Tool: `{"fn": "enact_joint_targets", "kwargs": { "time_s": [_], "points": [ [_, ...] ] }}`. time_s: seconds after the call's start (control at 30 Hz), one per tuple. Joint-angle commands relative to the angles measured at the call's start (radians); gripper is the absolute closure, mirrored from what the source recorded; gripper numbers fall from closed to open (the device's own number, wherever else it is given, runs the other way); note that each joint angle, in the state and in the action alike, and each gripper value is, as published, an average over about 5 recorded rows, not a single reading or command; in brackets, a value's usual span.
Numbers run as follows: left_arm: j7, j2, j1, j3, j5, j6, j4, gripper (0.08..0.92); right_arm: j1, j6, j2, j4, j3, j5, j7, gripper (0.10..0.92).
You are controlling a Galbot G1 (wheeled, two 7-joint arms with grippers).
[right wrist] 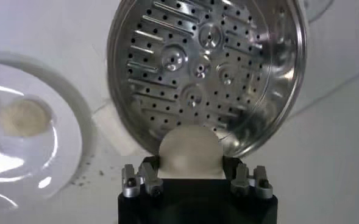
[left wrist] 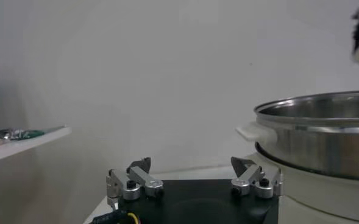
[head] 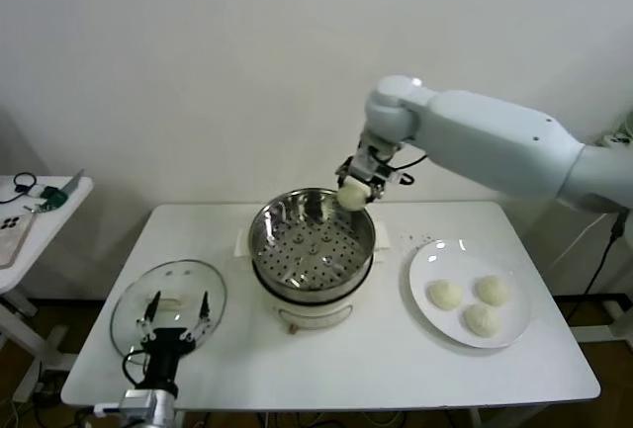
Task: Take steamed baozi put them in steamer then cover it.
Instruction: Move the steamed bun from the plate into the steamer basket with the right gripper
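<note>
Glass lid [head: 168,304] beside steamer [head: 313,242]

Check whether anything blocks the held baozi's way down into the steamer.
Nothing visible does. The right gripper holds the baozi above the steamer's far rim; the basket is uncovered and bare, and the glass lid lies aside on the table.

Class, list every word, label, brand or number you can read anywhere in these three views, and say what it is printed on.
None can be read.
Steamer: its cream base shows a small mark at the front, too small to read.
Plate, glass lid, baozi in the right gripper: no text.
Side table: its small items show no legible text.
</note>
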State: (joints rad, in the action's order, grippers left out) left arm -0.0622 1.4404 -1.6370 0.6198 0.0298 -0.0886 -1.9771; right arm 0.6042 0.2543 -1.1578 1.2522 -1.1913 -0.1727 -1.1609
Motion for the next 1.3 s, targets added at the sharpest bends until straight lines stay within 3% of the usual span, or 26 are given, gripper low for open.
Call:
{"fn": "enact_joint_targets", "kwargs": {
  "time_s": [0.03, 0.4, 0.93, 1.3],
  "points": [
    [0.000, -0.008, -0.005, -0.003, -0.002, 0.005, -0.004, 0.177, -0.091, 0.124, -0.198, -0.078, 0.020, -0.226, 0.014, 0.347],
    [0.002, -0.021, 0.003, -0.005, 0.001, 0.017, -0.009, 0.177, -0.189, 0.169, -0.254, -0.236, 0.039, -0.334, 0.021, 0.347],
    [-0.003, -0.031, 0.038, -0.027, 0.003, 0.031, 0.009, 0.177, -0.242, 0.179, -0.261, -0.289, 0.039, -0.309, 0.037, 0.329],
    [-0.006, -0.029, 0.041, -0.032, 0.001, 0.033, 0.011, 0.177, -0.199, 0.223, -0.234, -0.267, 0.068, -0.219, 0.024, 0.206]
  ]
}}
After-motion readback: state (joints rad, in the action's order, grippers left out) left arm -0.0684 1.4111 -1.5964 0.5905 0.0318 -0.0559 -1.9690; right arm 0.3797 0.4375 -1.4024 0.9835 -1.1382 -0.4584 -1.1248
